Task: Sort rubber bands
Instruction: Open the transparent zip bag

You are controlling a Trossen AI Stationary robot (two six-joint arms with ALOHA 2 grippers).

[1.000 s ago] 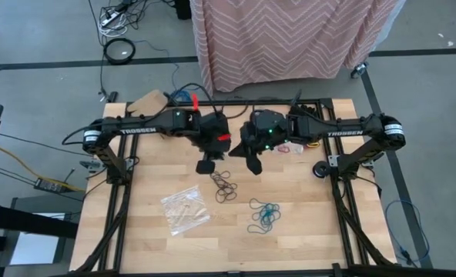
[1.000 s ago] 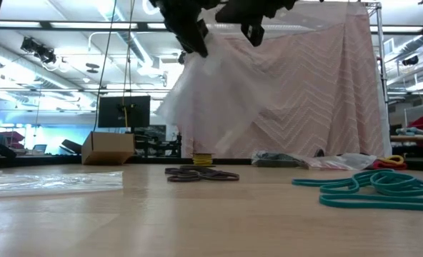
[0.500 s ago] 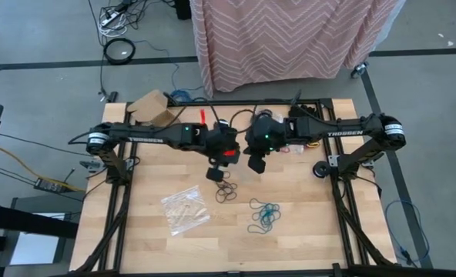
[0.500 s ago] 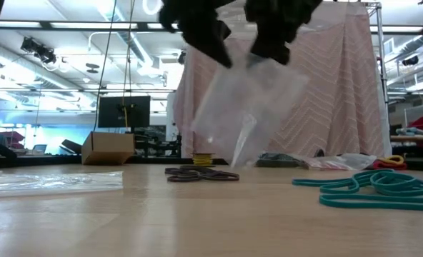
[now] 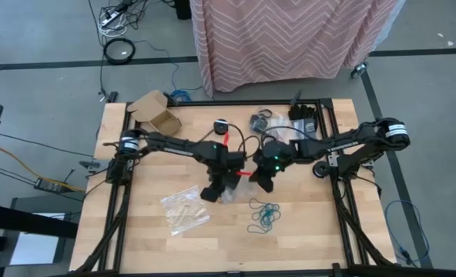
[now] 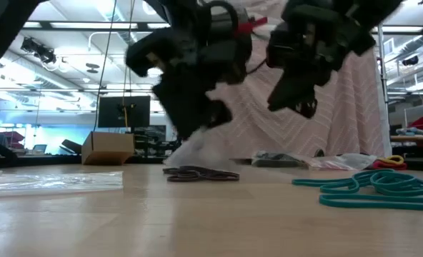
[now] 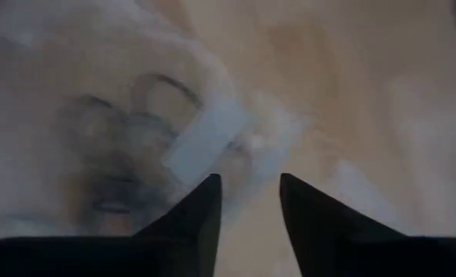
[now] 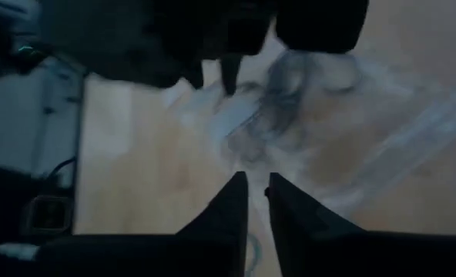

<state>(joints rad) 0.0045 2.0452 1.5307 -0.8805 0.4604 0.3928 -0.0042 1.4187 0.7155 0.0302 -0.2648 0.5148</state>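
Observation:
A clear plastic bag (image 7: pixel 205 142) with a white label lies crumpled over a pile of dark rubber bands (image 6: pixel 201 173) at the table's middle. My left gripper (image 7: pixel 247 185) is open, low over the bag and slanting down at it. My right gripper (image 8: pixel 257 185) hangs a little to the right and higher (image 6: pixel 297 100), with a narrow gap between its fingers and nothing in it. Teal rubber bands (image 5: pixel 263 215) lie loose on the table nearer the front edge. My left gripper has its open fingertips (image 7: pixel 212 188) right at the crumpled clear bag, coming from above at a slant. I cannot tell whether they touch it. The bag rests on the dark bands and the table.
A second clear bag (image 5: pixel 186 208) holding pale bands lies flat at the front left. A cardboard box (image 5: pixel 157 111) stands at the far left corner, a small black disc (image 5: pixel 222 125) at the far middle, and more bags and bands (image 5: pixel 290 132) at the far right.
Both grippers have come down and toward the table's near edge with the clear bag that hung between them. The bag now lies crumpled on the dark bands. The right gripper has let go of it and stands clear.

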